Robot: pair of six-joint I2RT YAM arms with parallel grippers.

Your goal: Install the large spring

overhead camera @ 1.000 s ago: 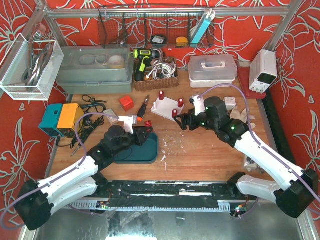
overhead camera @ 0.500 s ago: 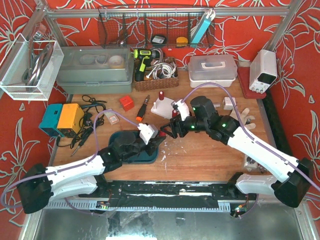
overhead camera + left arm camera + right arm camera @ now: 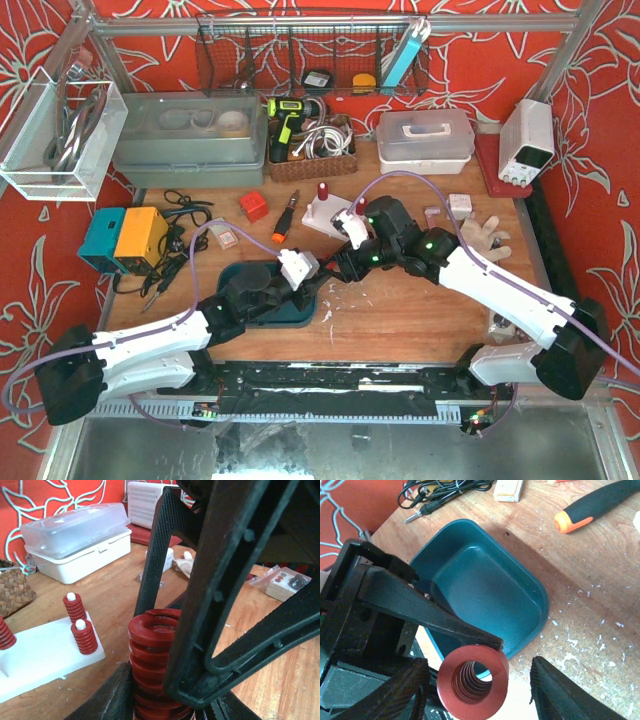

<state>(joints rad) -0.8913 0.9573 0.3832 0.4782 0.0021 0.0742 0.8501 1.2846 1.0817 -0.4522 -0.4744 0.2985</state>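
Observation:
The large red spring (image 3: pixel 152 660) is clamped upright in my left gripper (image 3: pixel 167 702), just right of the teal tray (image 3: pixel 262 312). My right gripper (image 3: pixel 480 690) is open, one finger on each side of the spring (image 3: pixel 472 682), with a clear gap on its right side. In the top view the left gripper (image 3: pixel 305 270) and the right gripper (image 3: pixel 337 266) meet tip to tip. The white base plate (image 3: pixel 35 655) stands behind, with small red springs on its posts (image 3: pixel 84 636); it also shows in the top view (image 3: pixel 335 215).
An orange-handled screwdriver (image 3: pixel 283 222) and a red cube (image 3: pixel 253 206) lie behind the tray (image 3: pixel 485 590). A white lidded box (image 3: pixel 80 535), a power supply (image 3: pixel 527 140), and gloves (image 3: pixel 480 235) are at the right. Cables and a blue-orange box (image 3: pixel 122 238) are at the left.
The left gripper has carried the spring right, off the tray. The right gripper has swung left from the base plate and now straddles the spring.

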